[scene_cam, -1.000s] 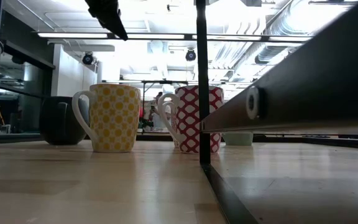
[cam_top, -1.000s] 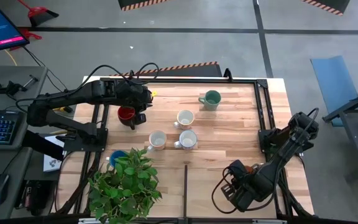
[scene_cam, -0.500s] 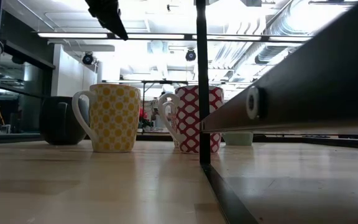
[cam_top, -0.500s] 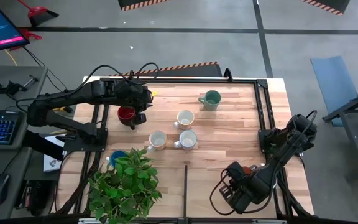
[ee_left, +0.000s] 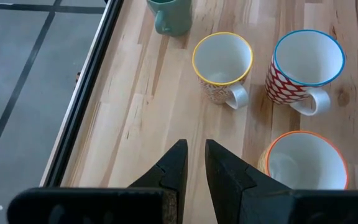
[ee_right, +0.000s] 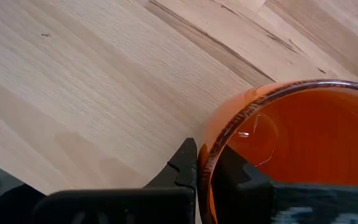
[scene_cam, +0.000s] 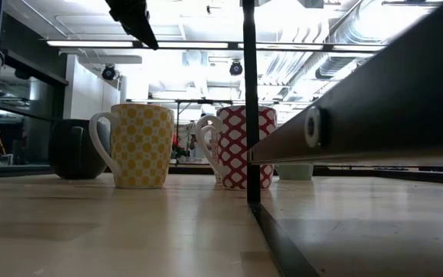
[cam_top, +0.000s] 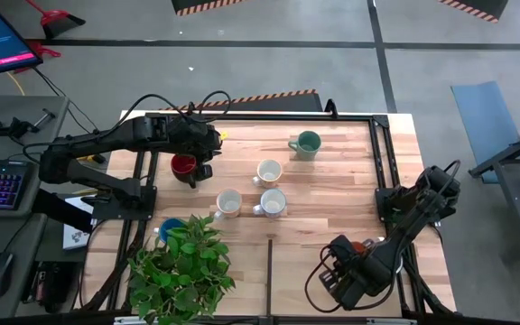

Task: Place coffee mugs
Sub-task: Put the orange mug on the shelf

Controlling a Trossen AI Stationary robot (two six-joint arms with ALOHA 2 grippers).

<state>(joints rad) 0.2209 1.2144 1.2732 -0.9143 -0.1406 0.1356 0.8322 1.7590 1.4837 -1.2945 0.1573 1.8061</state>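
seven mugs [cam_top: 270, 171] show; right hand [ee_right: 204, 167] pinches the orange mug [ee_right: 291, 149]'s rim, left hand [ee_left: 191, 163] narrowly parted, empty.

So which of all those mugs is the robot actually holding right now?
The orange mug, down at the table's near right corner. The right gripper pinches its rim, one finger inside, one outside. The other mugs stand free on the table.
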